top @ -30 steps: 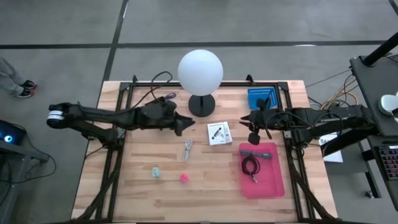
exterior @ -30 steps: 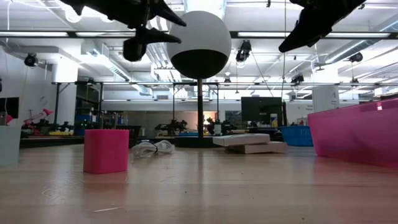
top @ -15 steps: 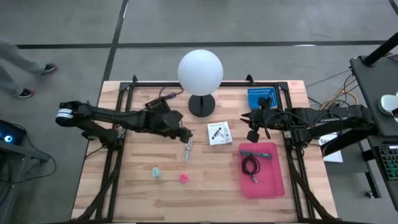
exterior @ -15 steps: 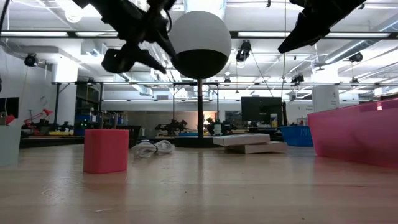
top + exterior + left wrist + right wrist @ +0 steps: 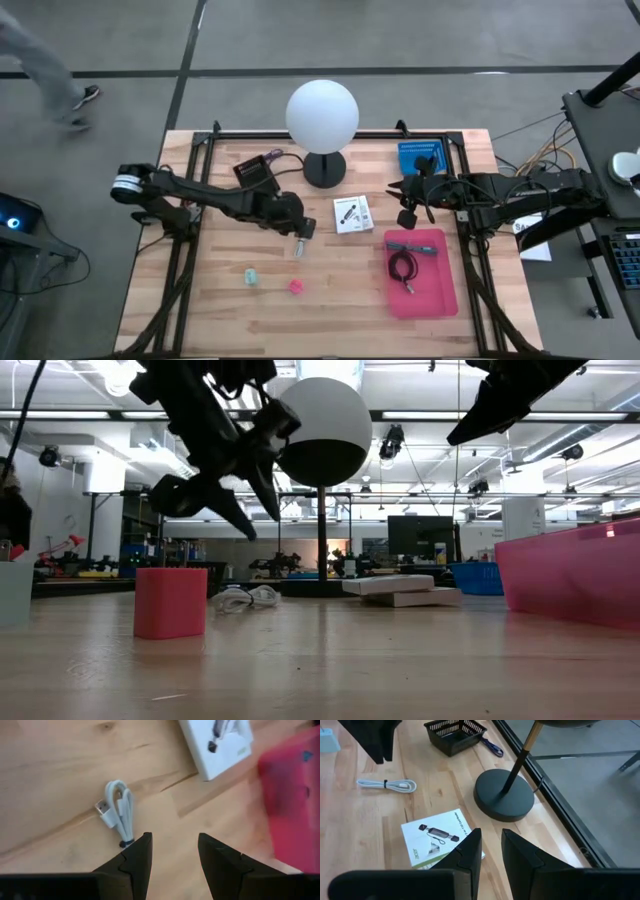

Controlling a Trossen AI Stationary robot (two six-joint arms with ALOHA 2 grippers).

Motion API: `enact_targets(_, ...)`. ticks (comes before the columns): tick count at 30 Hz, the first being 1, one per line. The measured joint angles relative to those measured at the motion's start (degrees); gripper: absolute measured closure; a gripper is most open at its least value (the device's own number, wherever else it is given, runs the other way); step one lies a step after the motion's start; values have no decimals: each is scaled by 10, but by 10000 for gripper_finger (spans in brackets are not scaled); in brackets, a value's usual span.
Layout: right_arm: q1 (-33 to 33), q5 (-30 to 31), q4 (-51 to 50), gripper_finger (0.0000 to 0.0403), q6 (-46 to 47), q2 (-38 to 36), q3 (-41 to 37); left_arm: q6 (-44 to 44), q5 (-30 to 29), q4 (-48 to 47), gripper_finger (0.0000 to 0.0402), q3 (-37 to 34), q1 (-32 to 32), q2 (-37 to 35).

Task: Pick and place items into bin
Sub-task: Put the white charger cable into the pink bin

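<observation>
1. The left gripper point(image 5: 299, 236) hangs just above the wooden table point(image 5: 330, 295) with its two dark fingers point(image 5: 134, 861) parted and empty, right over a small white coiled USB cable point(image 5: 118, 813).
2. The right gripper point(image 5: 397, 190) waits in the air near the pink bin's far end, its fingers point(image 5: 468, 851) drawn near together with a slim gap, holding nothing.
3. The pink bin point(image 5: 444, 290) sits on the table's right side and holds a dark coiled cable point(image 5: 403, 267) and a teal pen point(image 5: 412, 247).
4. A white printed box point(image 5: 352, 213) lies between the white cable and the bin; a tiny green block point(image 5: 252, 276) and a pink block point(image 5: 296, 287) lie apart nearer the front edge.
5. A white globe lamp point(image 5: 322, 112) on a black base stands at the back, with a small black basket point(image 5: 257, 168) to its left and a blue tray point(image 5: 418, 155) to its right.
6. Beyond the table is grey floor, where a person's leg point(image 5: 45, 70) passes; the low view shows a workshop with ceiling lights.
</observation>
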Motion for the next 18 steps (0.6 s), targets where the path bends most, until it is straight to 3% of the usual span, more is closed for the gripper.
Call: enact_targets(18,0,0,-2,339,-5,0,0,-41,1,-12,258,-2,0,45)
